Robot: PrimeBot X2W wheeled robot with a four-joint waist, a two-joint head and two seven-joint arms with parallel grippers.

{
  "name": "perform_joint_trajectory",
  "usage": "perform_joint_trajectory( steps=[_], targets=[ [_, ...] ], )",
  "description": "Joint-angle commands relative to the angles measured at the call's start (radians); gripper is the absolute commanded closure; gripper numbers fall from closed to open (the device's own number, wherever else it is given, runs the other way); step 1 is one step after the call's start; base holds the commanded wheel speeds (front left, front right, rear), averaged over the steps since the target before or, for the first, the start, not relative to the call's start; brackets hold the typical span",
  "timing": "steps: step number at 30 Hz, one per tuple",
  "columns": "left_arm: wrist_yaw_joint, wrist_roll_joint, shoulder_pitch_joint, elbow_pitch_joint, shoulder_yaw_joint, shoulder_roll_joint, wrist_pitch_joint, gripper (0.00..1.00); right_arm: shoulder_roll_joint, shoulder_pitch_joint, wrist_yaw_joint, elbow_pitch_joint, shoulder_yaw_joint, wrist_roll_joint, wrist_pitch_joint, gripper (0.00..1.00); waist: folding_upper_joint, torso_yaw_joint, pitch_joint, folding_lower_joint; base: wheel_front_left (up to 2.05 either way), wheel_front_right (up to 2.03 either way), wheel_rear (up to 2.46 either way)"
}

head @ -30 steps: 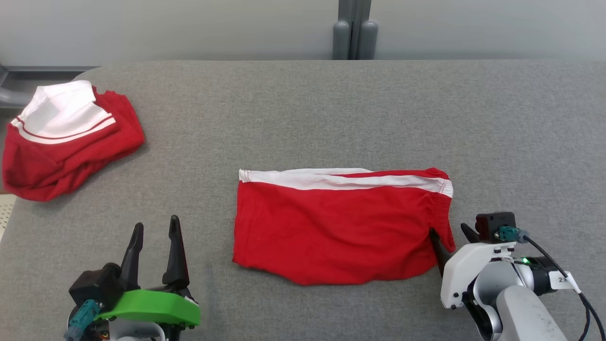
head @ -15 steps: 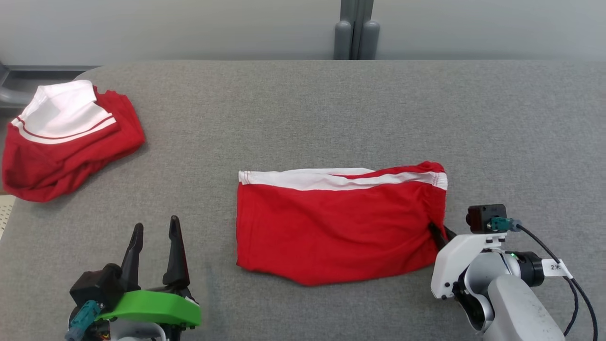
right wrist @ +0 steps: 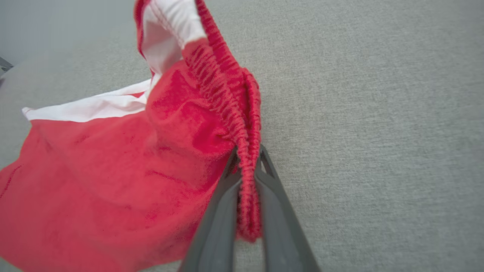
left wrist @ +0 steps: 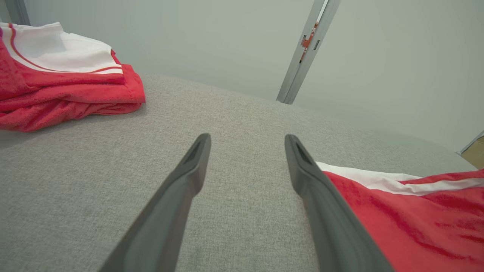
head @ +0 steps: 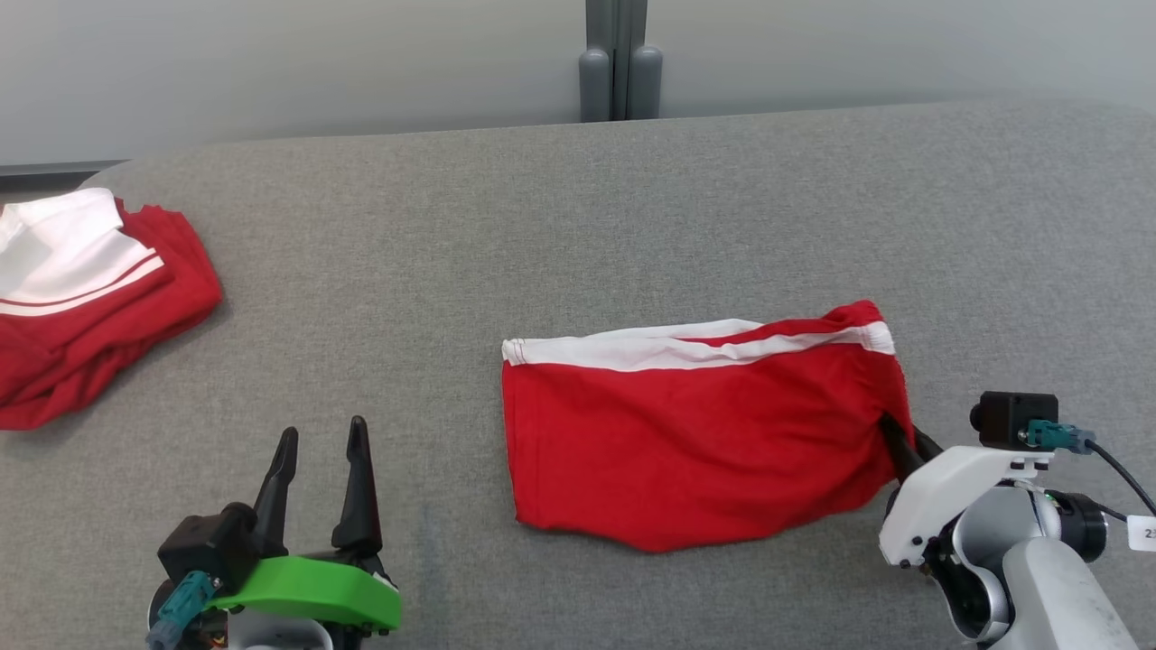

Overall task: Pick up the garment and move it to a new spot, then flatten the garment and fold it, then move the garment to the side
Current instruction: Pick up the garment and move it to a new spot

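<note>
The red garment (head: 695,442) lay flat on the grey worktop (head: 578,226), a little to the right of the middle in the head view. It had a white stripe (head: 668,350) along its far edge. It may have been a pair of shorts, but folded over like that it was hard to be sure.

The right gripper (head: 903,433) was at the right end of the garment. In the right wrist view its two dark fingers (right wrist: 219,223) were pressed close together with the stretchy red edge (right wrist: 227,98) of the garment squeezed between them. The cloth near the fingers was bunched up and wrinkly. The rest of the garment lay mostly smooth on the worktop.

The left gripper (head: 323,430) was low on the left side of the head view, well apart from the garment. Its fingers (left wrist: 187,185) were spread wide and nothing was between them. They pointed out over the bare grey worktop. In the left wrist view the left end of the garment showed behind the right finger.

A pile of red and white clothes (head: 81,307) sat at the far left of the worktop, well apart from the garment and from both grippers. A grey post (head: 619,59) stood behind the worktop, in front of a pale wall (head: 271,72).
</note>
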Motion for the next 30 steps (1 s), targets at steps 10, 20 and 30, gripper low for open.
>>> perform_joint_trajectory(
  steps=[10,20,30],
  targets=[
    [0.008,0.013,0.007,-0.01,-0.02,0.012,0.015,0.0,0.047,-0.001,-0.001,-0.159,0.164,0.163,0.015,1.0,0.0,0.032,-0.014,0.0,0.0,0.0,0.0],
    [0.003,0.003,-0.018,-0.009,-0.028,0.004,0.012,0.0,0.056,-0.111,-0.001,-0.024,0.295,0.237,-0.085,1.0,0.0,0.099,0.005,0.0,0.0,0.0,0.0],
    [-0.001,-0.002,-0.035,0.005,-0.034,-0.003,0.004,0.0,0.055,-0.237,-0.001,0.199,0.463,0.333,-0.207,1.0,0.0,0.139,0.018,0.0,0.0,0.0,0.0]
  ],
)
